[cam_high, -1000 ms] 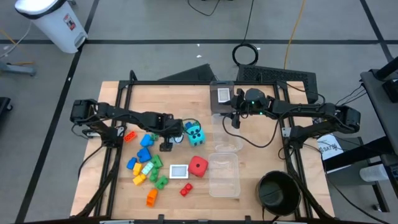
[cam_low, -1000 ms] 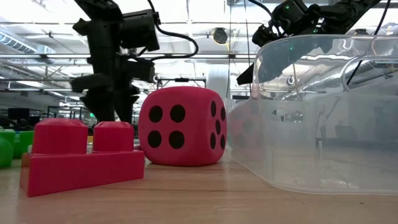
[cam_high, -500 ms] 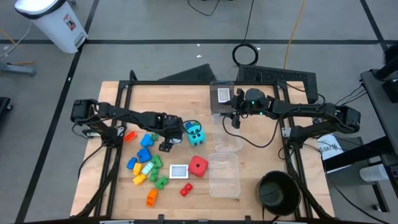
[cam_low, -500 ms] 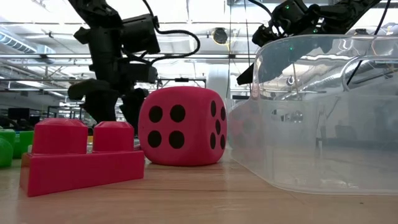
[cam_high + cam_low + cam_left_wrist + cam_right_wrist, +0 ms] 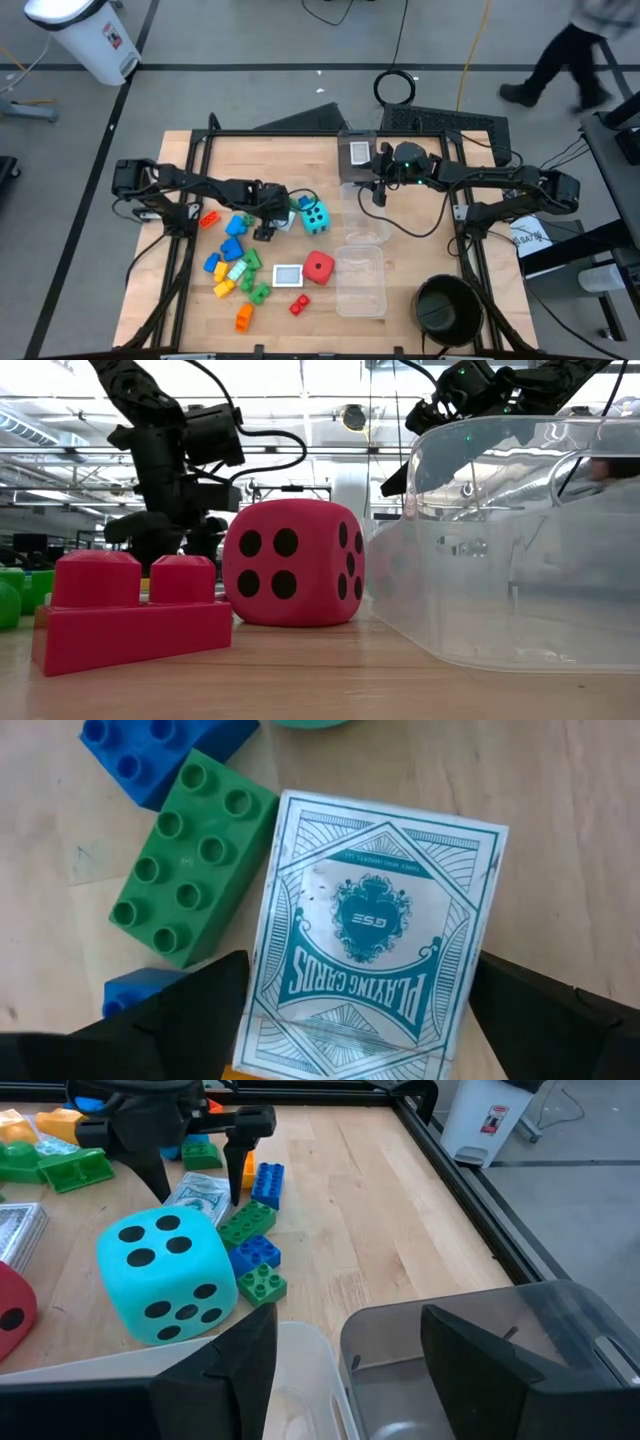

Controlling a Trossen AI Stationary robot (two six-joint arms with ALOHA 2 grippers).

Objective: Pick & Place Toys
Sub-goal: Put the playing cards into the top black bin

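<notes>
Left gripper [image 5: 355, 1020] fingers spread astride a card pack [image 5: 370, 935] reading "PLAYING CARDS"; right gripper [image 5: 345, 1355] fingers spread over a clear box [image 5: 470, 1370]

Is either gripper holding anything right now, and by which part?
Nothing is held. The left gripper stands open astride the teal-backed playing card; the right gripper is empty.

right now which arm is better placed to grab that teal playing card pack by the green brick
Left. Its gripper hangs over the card pack, with open fingers either side of it. The right gripper is across the table, at the clear box, beyond the cyan die.
</notes>
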